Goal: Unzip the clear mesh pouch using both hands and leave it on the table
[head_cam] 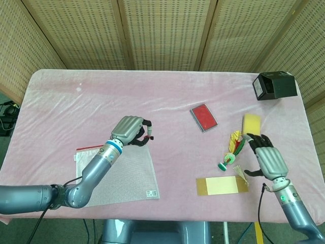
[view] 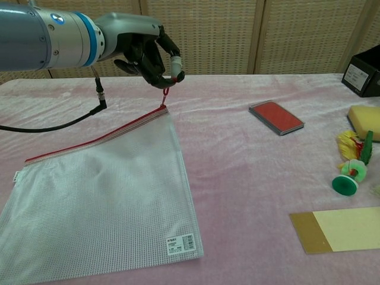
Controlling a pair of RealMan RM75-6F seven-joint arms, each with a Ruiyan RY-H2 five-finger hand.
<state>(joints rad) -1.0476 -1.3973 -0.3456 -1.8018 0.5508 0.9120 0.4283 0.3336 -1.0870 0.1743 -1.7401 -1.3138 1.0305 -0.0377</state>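
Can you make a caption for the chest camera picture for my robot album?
Left hand pinches the red zipper pull, lifting a corner of the clear mesh pouch.

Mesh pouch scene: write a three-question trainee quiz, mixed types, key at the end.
1. True or false: the left hand pinches the zipper pull of the pouch.
2. The right hand is: A) on the pouch, B) open near the shuttlecock, C) holding the red case.
3. Fill in: the pouch's lifted corner is the one with the ____.

Key: 1 true; 2 B; 3 pull.
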